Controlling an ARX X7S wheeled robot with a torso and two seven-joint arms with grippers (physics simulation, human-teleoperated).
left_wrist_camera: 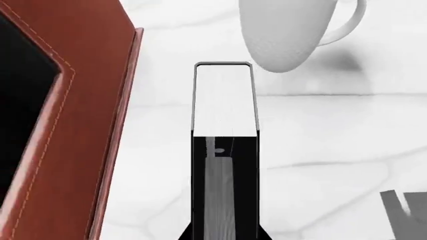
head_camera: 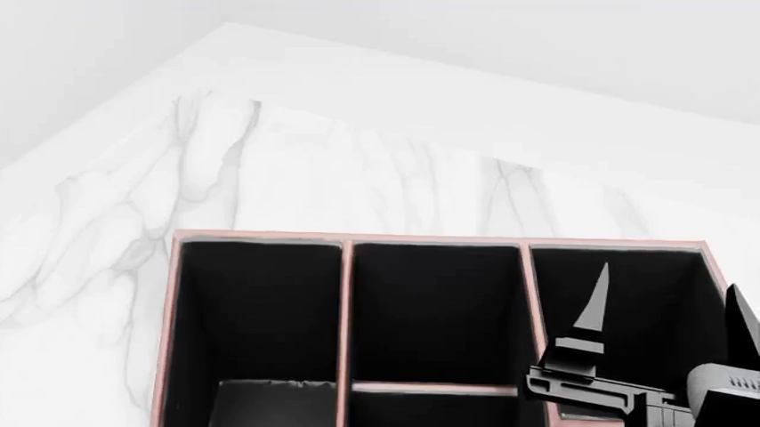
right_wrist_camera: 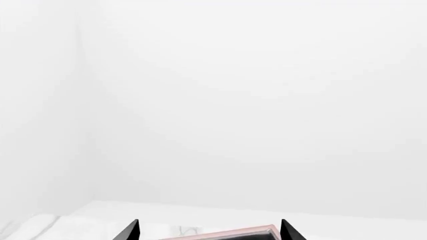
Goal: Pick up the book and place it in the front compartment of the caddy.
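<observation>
My left gripper [left_wrist_camera: 225, 150] is shut on the book [left_wrist_camera: 224, 97], whose white page edges with thin black cover lines stick out past the black fingers. In the left wrist view the book is beside the caddy's reddish-brown outer wall [left_wrist_camera: 73, 150], above the marble top. The head view shows the caddy [head_camera: 344, 311] from above, with pink rims and black cells. The front compartment [head_camera: 433, 311] is the middle cell, ending at a low cross divider. My right gripper [head_camera: 667, 294] is open and empty over the caddy's right cell; it also shows in the right wrist view [right_wrist_camera: 209, 231]. The left gripper is out of the head view.
A white mug [left_wrist_camera: 287, 30] stands on the marble top just beyond the book. A grey flat thing [left_wrist_camera: 403, 210] lies at the edge of the left wrist view. White marble counter [head_camera: 238, 160] and plain wall lie behind the caddy.
</observation>
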